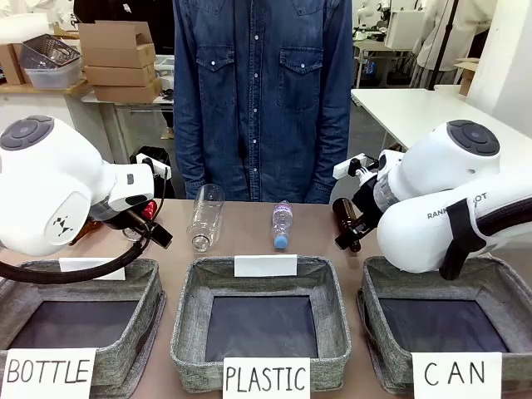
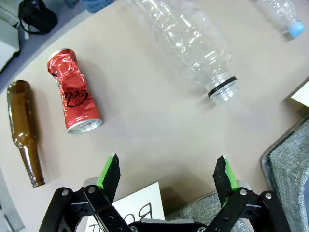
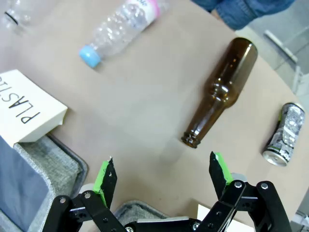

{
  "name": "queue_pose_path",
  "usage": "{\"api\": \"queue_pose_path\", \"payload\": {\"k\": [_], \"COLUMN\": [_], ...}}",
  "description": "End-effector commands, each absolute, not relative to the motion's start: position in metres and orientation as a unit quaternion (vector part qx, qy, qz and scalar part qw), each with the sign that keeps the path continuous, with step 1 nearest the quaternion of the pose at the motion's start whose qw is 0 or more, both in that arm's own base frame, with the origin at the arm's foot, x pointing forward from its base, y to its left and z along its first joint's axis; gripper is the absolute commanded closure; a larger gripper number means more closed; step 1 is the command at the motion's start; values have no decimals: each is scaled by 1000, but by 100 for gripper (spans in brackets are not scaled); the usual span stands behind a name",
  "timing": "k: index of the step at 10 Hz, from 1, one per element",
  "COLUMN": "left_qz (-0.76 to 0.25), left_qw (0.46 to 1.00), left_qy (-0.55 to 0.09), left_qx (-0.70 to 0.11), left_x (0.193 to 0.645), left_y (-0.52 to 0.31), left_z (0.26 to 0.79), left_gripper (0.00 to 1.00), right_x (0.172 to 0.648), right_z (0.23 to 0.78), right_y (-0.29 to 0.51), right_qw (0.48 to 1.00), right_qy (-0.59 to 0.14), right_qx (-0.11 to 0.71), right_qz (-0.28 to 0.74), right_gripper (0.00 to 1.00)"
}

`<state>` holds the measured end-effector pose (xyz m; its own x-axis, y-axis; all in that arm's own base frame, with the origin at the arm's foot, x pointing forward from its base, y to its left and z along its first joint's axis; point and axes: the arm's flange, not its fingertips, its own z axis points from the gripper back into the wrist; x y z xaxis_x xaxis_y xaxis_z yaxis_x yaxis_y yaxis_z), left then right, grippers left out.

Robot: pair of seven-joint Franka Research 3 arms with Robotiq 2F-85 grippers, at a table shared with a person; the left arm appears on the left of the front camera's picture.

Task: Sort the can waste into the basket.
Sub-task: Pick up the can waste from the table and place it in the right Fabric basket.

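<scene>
A crushed red can [image 2: 73,94] lies on the tan table, ahead and to the left of my open left gripper [image 2: 166,174], apart from it. In the front view a sliver of that red can [image 1: 148,211] peeks out beside the left arm. A dented silver can [image 3: 285,136] lies on its side at the far right, beyond the right fingertip of my open right gripper [image 3: 161,176]. Nothing sits between either pair of fingers. The grey basket [image 1: 372,287] signed CAN stands at the front right under the right arm, with nothing in it.
A brown bottle [image 2: 24,130] lies left of the red can, another brown bottle [image 3: 223,92] left of the silver one. A large clear bottle [image 1: 205,216] and a small blue-capped bottle [image 1: 282,224] lie mid-table. Baskets signed BOTTLE [image 1: 145,283] and PLASTIC [image 1: 187,291] stand in front. A person stands across the table.
</scene>
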<state>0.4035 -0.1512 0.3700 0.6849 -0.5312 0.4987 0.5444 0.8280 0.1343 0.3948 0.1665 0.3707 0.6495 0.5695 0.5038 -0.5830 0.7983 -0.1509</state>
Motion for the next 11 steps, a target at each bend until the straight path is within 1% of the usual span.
{"api": "queue_pose_path", "payload": {"k": [1, 2, 3, 4, 5, 6, 7, 8, 9, 10, 11], "left_qz": [-293, -296, -311, -333, -338, -342, -321, -321, -321, -329, -358], "left_qw": [918, 921, 923, 911, 897, 888, 911, 911, 911, 904, 904], "left_qy": [-268, -253, -224, -243, -285, -305, -259, -259, -259, -274, -193], "left_qx": [-12, -20, -14, -29, -19, -32, -14, -14, -14, -13, -129], "left_x": [404, 392, 365, 334, 303, 286, 368, 368, 368, 344, 350], "left_y": [-151, -143, -129, -112, -96, -90, -135, -135, -135, -123, -98], "left_z": [370, 389, 425, 459, 483, 490, 462, 462, 462, 499, 503], "left_gripper": [0, 0, 0, 0, 0, 0, 0, 0, 0, 0, 0], "right_x": [395, 378, 350, 319, 290, 269, 360, 360, 330, 332, 328], "right_z": [371, 392, 429, 462, 484, 493, 467, 467, 518, 512, 514], "right_y": [167, 162, 149, 128, 108, 97, 150, 150, 125, 120, 92], "right_qw": [908, 917, 924, 925, 928, 928, 924, 924, 924, 923, 903], "right_qy": [-273, -260, -260, -276, -292, -315, -278, -278, -301, -278, -245], "right_qx": [12, 46, 77, 91, 82, 54, 80, 80, 79, 123, 277], "right_qz": [317, 300, 270, 245, 214, 194, 252, 252, 224, 234, 218], "right_gripper": [0, 0, 0, 0, 0, 0, 0, 0, 0, 0, 0]}}
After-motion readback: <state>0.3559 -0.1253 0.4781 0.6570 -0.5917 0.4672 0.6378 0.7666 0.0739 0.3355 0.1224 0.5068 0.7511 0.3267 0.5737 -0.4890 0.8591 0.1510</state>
